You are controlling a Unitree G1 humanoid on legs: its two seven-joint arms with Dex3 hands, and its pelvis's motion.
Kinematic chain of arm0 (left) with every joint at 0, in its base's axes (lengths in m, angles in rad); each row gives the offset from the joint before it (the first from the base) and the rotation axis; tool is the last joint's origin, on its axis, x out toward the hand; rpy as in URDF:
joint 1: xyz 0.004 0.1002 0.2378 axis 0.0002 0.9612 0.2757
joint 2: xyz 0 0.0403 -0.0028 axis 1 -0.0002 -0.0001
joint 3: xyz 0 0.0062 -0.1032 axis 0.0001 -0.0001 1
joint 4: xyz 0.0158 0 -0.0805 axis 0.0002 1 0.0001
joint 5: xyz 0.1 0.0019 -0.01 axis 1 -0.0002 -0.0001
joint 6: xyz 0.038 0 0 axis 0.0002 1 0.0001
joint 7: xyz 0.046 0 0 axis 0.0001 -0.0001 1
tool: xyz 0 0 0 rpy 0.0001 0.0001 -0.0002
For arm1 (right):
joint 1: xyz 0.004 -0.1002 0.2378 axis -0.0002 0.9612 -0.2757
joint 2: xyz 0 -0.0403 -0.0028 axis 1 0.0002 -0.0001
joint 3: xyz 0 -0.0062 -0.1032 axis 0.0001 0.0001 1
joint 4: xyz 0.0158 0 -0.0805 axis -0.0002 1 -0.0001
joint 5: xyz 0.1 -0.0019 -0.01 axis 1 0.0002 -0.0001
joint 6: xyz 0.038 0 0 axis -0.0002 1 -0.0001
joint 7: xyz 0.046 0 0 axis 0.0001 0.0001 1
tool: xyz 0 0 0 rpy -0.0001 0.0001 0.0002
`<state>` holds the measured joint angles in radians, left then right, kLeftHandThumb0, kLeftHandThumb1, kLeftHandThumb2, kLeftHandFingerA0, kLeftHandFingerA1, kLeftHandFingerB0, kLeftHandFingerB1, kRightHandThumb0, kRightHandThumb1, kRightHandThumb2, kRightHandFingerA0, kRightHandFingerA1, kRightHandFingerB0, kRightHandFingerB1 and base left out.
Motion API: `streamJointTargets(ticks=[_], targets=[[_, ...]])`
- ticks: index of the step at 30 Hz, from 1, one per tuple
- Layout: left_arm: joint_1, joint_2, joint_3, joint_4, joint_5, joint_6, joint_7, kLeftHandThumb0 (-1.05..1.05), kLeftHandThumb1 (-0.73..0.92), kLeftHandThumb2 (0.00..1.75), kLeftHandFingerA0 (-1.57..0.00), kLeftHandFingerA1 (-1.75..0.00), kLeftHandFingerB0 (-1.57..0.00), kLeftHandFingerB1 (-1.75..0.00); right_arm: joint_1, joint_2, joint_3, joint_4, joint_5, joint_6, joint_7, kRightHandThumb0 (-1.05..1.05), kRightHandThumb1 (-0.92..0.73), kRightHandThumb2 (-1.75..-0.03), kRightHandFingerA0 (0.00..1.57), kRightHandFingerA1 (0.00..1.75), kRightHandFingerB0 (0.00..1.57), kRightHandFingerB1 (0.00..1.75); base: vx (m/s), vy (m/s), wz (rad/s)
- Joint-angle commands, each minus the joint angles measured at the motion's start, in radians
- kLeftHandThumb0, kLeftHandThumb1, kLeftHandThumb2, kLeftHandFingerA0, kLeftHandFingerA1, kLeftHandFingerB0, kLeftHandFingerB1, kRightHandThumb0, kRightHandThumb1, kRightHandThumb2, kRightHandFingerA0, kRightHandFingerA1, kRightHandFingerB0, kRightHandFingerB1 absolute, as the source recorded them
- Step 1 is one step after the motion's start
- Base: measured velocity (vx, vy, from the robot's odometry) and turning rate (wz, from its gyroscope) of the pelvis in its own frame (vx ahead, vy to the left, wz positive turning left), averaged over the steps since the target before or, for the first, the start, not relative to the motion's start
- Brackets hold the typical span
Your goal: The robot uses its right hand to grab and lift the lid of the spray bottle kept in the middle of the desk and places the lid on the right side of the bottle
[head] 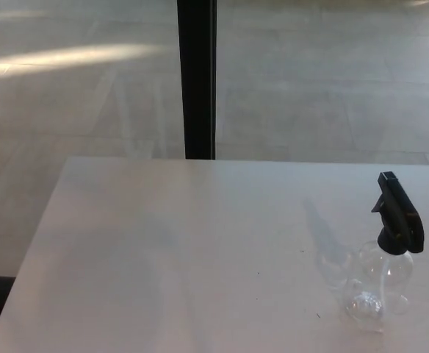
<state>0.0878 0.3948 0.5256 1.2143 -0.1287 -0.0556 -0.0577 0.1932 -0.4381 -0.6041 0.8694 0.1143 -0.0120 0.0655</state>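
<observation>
Clear spray bottle standing upright on a white counter, no robot hand in sight.
Head view: the bottle, black trigger lid still on, sits toward the counter's right near corner; with neither robot hand visible, their state cannot be told.

A white desk is seen from above, its top pale and lightly speckled. Behind it a black vertical post is set against the grey tiled floor, which is crossed by a band of light at the left.
</observation>
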Motion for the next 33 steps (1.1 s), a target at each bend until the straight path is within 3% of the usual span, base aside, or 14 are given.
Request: streamJointTargets(ticks=[1, 2, 5, 7, 9, 12, 13, 14, 18, 19, 21, 22, 26, 33], targets=[[-0.014, 0.018, 0.037, 0.028, -0.061, -0.021, 0.006, -0.52, 0.44, 0.82, -0.61, -0.7, -0.5, -0.6, -0.069, -0.083, -0.072, -0.069, 0.104, 0.075, 0.004, -0.79, -0.55, -0.58, 0.37, 1.34, 0.0, 0.88, 0.0, 0.0, 0.0], [-0.013, 0.017, 0.033, 0.029, -0.055, -0.028, 0.005, -0.49, 0.57, 0.57, -0.62, -0.61, -0.54, -0.49, -0.112, -0.114, -0.108, -0.12, 0.157, 0.105, 0.051, -0.87, -0.59, -0.55, 0.0, 1.06, 0.0, 0.63, 0.0, 0.0, 0.0], [-0.016, 0.024, 0.032, 0.032, -0.055, -0.029, 0.003, -0.49, 0.57, 0.57, -0.61, -0.6, -0.55, -0.48, -0.163, -0.134, -0.123, -0.201, 0.166, 0.162, 0.03, -0.87, -0.48, -0.91, 0.0, 0.67, 0.0, 0.56, 0.0, 0.0, 0.0], [-0.017, 0.025, 0.029, 0.036, -0.053, -0.032, 0.003, -0.5, 0.57, 0.57, -0.64, -0.61, -0.54, -0.49, -0.199, -0.146, -0.126, -0.297, 0.171, 0.206, 0.006, -1.04, -0.54, -0.91, 0.31, 1.0, 0.04, 0.64, 0.0, 0.0, 0.0], [-0.017, 0.026, 0.026, 0.04, -0.053, -0.033, 0.004, -0.54, 0.44, 0.83, -0.6, -0.69, -0.49, -0.59, -0.259, -0.176, -0.119, -0.445, 0.185, 0.273, 0.001, -0.99, -0.52, -0.92, 0.16, 0.88, 0.04, 0.66, 0.0, 0.0, 0.0], [-0.016, 0.026, 0.025, 0.04, -0.055, -0.033, 0.004, -0.51, 0.57, 0.57, -0.66, -0.64, -0.55, -0.49, -0.335, -0.216, -0.078, -0.594, 0.187, 0.329, 0.028, -1.01, -0.48, -0.89, 0.34, 1.02, 0.13, 0.78, 0.0, 0.0, 0.0], [-0.015, 0.026, 0.025, 0.04, -0.055, -0.035, 0.004, -0.53, 0.44, 0.82, -0.61, -0.69, -0.51, -0.6, -0.356, -0.226, -0.062, -0.634, 0.193, 0.354, 0.044, -1.03, -0.63, -0.58, 0.16, 1.27, 0.15, 0.92, 0.0, 0.0, 0.0], [-0.015, 0.027, 0.023, 0.039, -0.053, -0.033, 0.007, -0.52, 0.45, 0.82, -0.6, -0.68, -0.5, -0.59, -0.352, -0.232, -0.044, -0.662, 0.163, 0.351, 0.04, -0.97, -0.52, -1.01, 0.22, 0.89, 0.0, 0.66, 0.0, 0.0, 0.0], [-0.016, 0.026, 0.032, 0.045, -0.064, -0.029, 0.002, -0.48, 0.58, 0.57, -0.63, -0.61, -0.53, -0.49, -0.387, -0.267, 0.072, -0.886, 0.083, 0.444, 0.023, -0.95, -0.73, -0.58, 0.0, 1.08, 0.1, 0.74, 0.0, 0.0, 0.0], [-0.016, 0.025, 0.029, 0.043, -0.06, -0.029, 0.006, -0.52, 0.45, 0.83, -0.59, -0.68, -0.5, -0.6, -0.411, -0.283, 0.11, -0.957, 0.09, 0.497, 0.036, -0.85, -0.61, -0.95, 0.27, 0.65, 0.06, 0.41, 0.0, 0.0, 0.0], [-0.018, 0.025, 0.032, 0.042, -0.064, -0.022, 0.008, -0.48, 0.58, 0.57, -0.64, -0.6, -0.55, -0.48, -0.437, -0.297, 0.153, -1.017, 0.118, 0.513, 0.08, -0.35, -0.53, -1.07, 0.05, 0.51, 0.0, 0.49, 0.0, 0.0, 0.0], [-0.019, 0.026, 0.028, 0.039, -0.06, -0.017, 0.014, -0.51, 0.46, 0.83, -0.6, -0.68, -0.5, -0.59, -0.442, -0.308, 0.178, -1.029, 0.119, 0.499, 0.114, -0.34, -0.55, -1.08, 0.06, 0.51, 0.0, 0.49, 0.0, 0.0, 0.0], [-0.015, 0.026, 0.025, 0.041, -0.059, -0.034, -0.002, -0.49, 0.59, 0.57, -0.64, -0.61, -0.53, -0.48, -0.493, -0.31, 0.284, -1.079, 0.124, 0.532, 0.171, -0.7, -0.58, -0.89, 0.3, 0.57, 0.08, 0.4, 0.0, 0.0, 0.0], [-0.01, 0.024, 0.015, 0.035, -0.052, -0.04, -0.002, -0.53, 0.46, 0.84, -0.6, -0.69, -0.47, -0.59, -0.529, -0.314, 0.433, -1.087, 0.116, 0.531, 0.259, -0.65, -0.71, -0.61, 0.48, 0.5, 0.14, 0.28, 0.0, 0.0, 0.0]])
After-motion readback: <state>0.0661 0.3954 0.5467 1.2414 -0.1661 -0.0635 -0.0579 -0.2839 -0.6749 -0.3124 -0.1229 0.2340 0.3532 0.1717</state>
